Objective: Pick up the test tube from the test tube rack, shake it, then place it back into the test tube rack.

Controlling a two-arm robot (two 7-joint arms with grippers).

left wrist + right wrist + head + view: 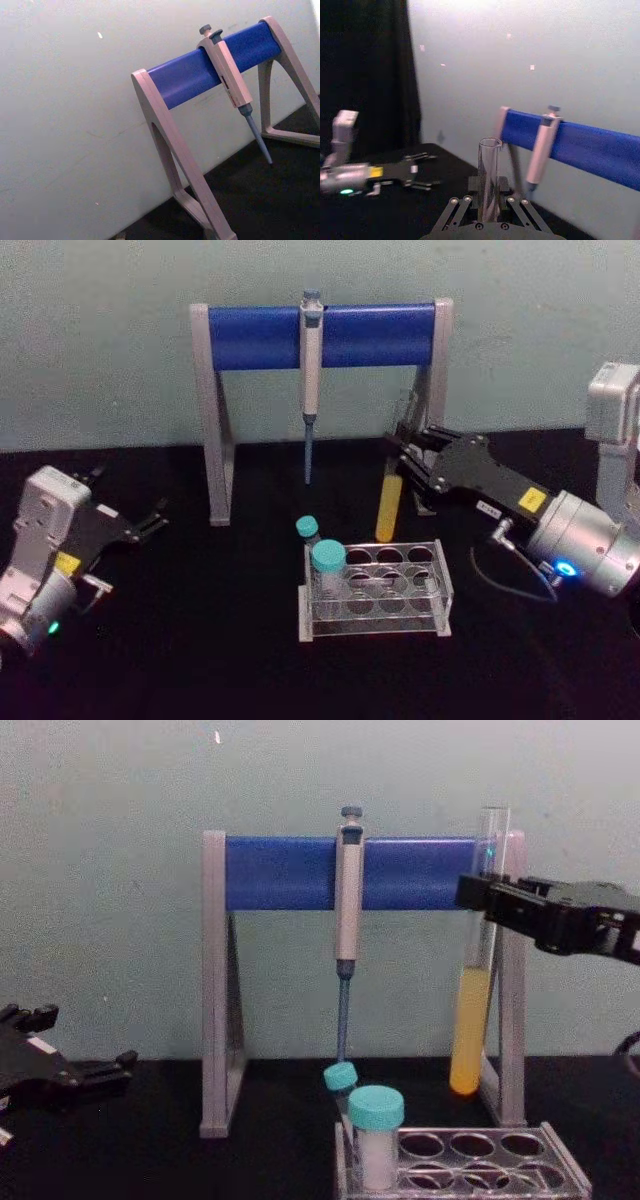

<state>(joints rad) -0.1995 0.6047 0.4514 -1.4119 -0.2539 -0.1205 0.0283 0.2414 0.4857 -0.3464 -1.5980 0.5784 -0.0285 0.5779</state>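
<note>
My left gripper (150, 522) is held open a little above the table (200, 640), holding nothing. The test tube rack (446, 602) sits near me. Past it, my right gripper (482, 898) pinches the test tube (470, 1030) high up. The tube is upright, out of the rack and just behind it. I think it is light, slippery glass that can break. I can see where my grip touches it.
</note>
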